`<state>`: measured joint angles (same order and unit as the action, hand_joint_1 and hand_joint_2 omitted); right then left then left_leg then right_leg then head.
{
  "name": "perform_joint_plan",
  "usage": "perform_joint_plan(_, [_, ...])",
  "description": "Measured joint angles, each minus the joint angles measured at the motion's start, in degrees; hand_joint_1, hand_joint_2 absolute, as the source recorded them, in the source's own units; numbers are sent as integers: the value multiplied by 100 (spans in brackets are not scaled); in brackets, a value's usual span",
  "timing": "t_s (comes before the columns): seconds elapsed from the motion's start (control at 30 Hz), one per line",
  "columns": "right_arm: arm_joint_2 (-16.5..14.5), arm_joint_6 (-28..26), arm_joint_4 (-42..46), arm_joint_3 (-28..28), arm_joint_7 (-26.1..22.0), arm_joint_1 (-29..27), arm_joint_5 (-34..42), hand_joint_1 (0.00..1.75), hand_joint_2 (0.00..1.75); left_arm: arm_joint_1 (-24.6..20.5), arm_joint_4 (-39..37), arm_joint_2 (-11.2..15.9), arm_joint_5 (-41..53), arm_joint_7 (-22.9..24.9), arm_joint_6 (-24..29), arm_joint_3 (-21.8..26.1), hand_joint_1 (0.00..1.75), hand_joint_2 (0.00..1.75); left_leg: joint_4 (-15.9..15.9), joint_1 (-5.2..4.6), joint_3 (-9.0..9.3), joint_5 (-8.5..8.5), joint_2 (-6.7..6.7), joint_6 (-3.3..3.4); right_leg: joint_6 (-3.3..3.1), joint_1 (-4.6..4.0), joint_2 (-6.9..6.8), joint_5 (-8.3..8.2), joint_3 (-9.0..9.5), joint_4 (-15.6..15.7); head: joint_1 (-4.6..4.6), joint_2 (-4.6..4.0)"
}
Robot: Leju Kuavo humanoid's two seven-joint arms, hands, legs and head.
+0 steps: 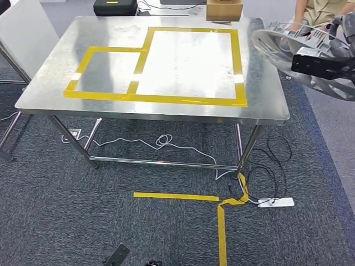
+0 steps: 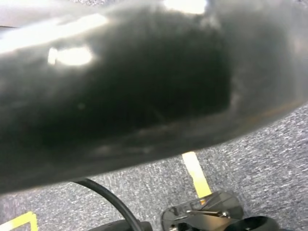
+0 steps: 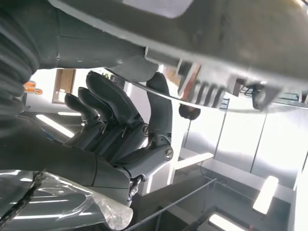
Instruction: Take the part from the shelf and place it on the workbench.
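At the right edge of the head view, a silvery curved metal part [image 1: 276,47] hung in the air just past the far right corner of the stainless workbench [image 1: 50,83] — clear of the tabletop, not resting on it. The right hand [image 1: 320,65] showed there as a dark block beneath the part's rim. From the right wrist camera, the right hand [image 3: 120,134] lay under the part [image 3: 225,43] with dark fingers [image 3: 105,103] standing free of it, so the part was not gripped between fingers and thumb. Crinkled clear plastic wrap [image 3: 61,207] covered the wrist behind the hand.

Yellow tape [image 1: 192,100] marked two adjoining rectangles on the workbench top, a small one to the left and a larger one to the right. More yellow tape strips [image 1: 176,196] ran across the grey carpet [image 1: 62,210] below, near a white power strip [image 1: 276,202] and loose cables. A person [image 1: 318,14] sat beyond the table's far right corner, and a cardboard box [image 1: 224,10] stood at the far edge.

From the left wrist camera came a blurred dark curved surface [image 2: 145,86] above carpet — the left hand's state could not be told
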<state>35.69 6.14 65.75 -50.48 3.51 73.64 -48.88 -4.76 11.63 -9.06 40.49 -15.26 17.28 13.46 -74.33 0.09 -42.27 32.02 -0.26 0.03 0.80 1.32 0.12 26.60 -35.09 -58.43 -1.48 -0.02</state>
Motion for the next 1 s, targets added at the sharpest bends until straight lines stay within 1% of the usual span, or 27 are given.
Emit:
perform_joint_plan(0.07, [0,-2,0,1,3,-3,-2,175,175,2,-1,5,5,1,0,2,0,0,711,-16,257,-493,-1,77,15,-9,8,49,72,2,3,0])
perform_joint_plan(0.1, [0,-4,-1,1,5,4,-4,175,175,5,-1,10,8,1,1,3,0,0,1046,-30,387,-661,-2,119,32,-18,15,69,94,3,8,0])
perform_joint_plan(0.13, [0,-6,-2,2,8,11,-7,175,175,6,-1,13,9,0,-1,4,0,0,1277,-44,481,-730,-2,154,55,-22,21,81,100,4,7,0])
perform_joint_plan(0.17, [0,-8,-2,3,10,16,-11,175,175,6,-1,15,11,0,-3,4,0,0,1392,-58,532,-703,-1,180,82,-23,27,88,92,6,7,0])
perform_joint_plan(0.23, [1,-8,-2,10,12,22,-18,175,175,2,0,15,13,0,-11,5,0,0,1505,-60,583,-637,2,203,150,-23,35,97,83,28,4,0])
perform_joint_plan(0.27, [1,-8,-3,15,11,20,-19,175,175,2,0,16,14,0,-19,7,0,0,1560,-50,619,-629,3,221,177,-19,31,131,65,10,9,0])
perform_joint_plan(0.3, [1,-9,-3,17,9,23,-19,175,175,-3,0,17,14,0,-26,9,0,0,1604,-36,653,-639,5,238,196,-17,29,206,10,-97,15,0])
perform_joint_plan(0.33, [0,-10,-3,19,8,24,-19,175,175,-10,0,15,14,0,-35,11,0,0,1645,-23,686,-647,6,256,208,-15,28,327,-105,-329,23,0])
perform_joint_plan(0.4, [-2,-13,-7,16,7,15,-22,175,175,-19,0,3,14,0,-46,13,0,0,1661,-17,712,-637,2,287,222,-11,26,625,-502,-1085,37,0])
perform_joint_plan(0.43, [-2,-13,-9,14,9,1,-23,175,175,-14,0,-2,14,0,-49,14,0,0,1656,-17,724,-621,-1,296,234,-10,26,699,-696,-1409,42,0])
perform_joint_plan(0.47, [-2,-13,-13,10,9,-16,-23,175,175,-6,0,-4,14,1,-50,15,0,0,1648,-16,744,-597,-6,299,246,-6,24,671,-817,-1563,42,0])
perform_joint_plan(0.5, [-2,-13,-16,7,7,-28,-23,175,175,1,0,-4,15,1,-50,16,0,0,1636,-14,771,-566,-12,293,255,-1,20,521,-830,-1489,42,0])
perform_joint_plan(0.53, [-2,-13,-19,5,3,-34,-23,175,175,5,0,-4,17,1,-50,17,0,0,1618,-10,808,-526,-17,278,263,7,13,275,-733,-1196,43,0])
perform_joint_plan(0.57, [-2,-14,-21,6,-1,-38,-24,175,175,7,0,-4,20,1,-50,17,0,0,1599,-7,845,-479,-22,256,271,14,4,47,-579,-820,42,0])
perform_joint_plan(0.6, [-2,-18,-23,6,-4,-33,-23,175,175,4,0,-4,22,1,-49,18,0,0,1570,-14,867,-437,-27,227,277,8,-4,-112,-410,-475,46,0])
perform_joint_plan(0.63, [-2,-24,-25,7,-3,-24,-25,175,175,1,0,-3,23,1,-49,19,0,0,1544,-23,872,-406,-33,202,258,0,-11,-164,-274,-221,53,0])
perform_joint_plan(0.67, [-2,-30,-26,8,-1,-19,-27,175,175,-1,0,-2,23,1,-48,19,0,0,1527,-33,867,-389,-36,182,231,-11,-13,-133,-200,-111,54,1])
perform_joint_plan(0.7, [-2,-35,-28,8,3,-15,-30,175,175,0,0,-1,23,0,-47,20,0,0,1515,-44,858,-383,-39,167,192,-23,-9,-87,-162,-74,59,1])
perform_joint_plan(0.73, [-2,-37,-28,10,6,-17,-33,175,175,2,0,1,23,0,-46,20,0,0,1510,-44,856,-367,-39,153,149,-12,-6,-53,-150,-55,58,1])
perform_joint_plan(0.77, [-2,-37,-28,10,5,-24,-34,175,175,4,0,4,23,0,-45,20,0,0,1486,-45,849,-335,-34,129,120,-1,-2,-40,-142,-52,52,1])
perform_joint_plan(0.8, [-2,-37,-28,11,4,-29,-35,175,175,1,0,6,23,0,-43,20,0,0,1392,-42,813,-268,-28,95,91,13,-3,-24,-124,-46,48,0])
perform_joint_plan(0.83, [-2,-36,-28,11,3,-33,-36,175,175,-4,0,9,23,0,-42,20,0,0,1187,-35,723,-151,-21,56,63,27,-5,-10,-100,-39,41,0])
perform_joint_plan(0.87, [-2,-36,-29,10,3,-43,-37,175,175,-7,0,9,23,0,-42,20,0,0,893,-24,586,-10,-13,23,39,29,-8,6,-75,-35,35,0])
perform_joint_plan(0.9, [-2,-35,-30,8,3,-60,-39,175,175,-7,0,9,23,0,-41,20,0,0,508,-12,399,145,-8,0,23,28,-10,26,-51,-34,31,0])
perform_joint_plan(0.93, [-2,-35,-32,5,3,-81,-45,175,175,-2,0,8,23,0,-41,20,0,0,153,-3,212,249,-4,-9,13,24,-9,47,-23,-34,31,0])
perform_joint_plan(0.97, [-2,-35,-35,2,3,-103,-51,175,175,4,0,9,23,0,-41,20,0,0,-63,1,79,251,-2,-5,9,18,-5,72,11,-35,31,1])
perform_joint_plan(1.0, [-2,-35,-37,1,3,-121,-58,175,175,9,0,9,23,1,-40,20,0,0,-94,-1,17,135,0,13,7,10,0,101,50,-35,31,1])
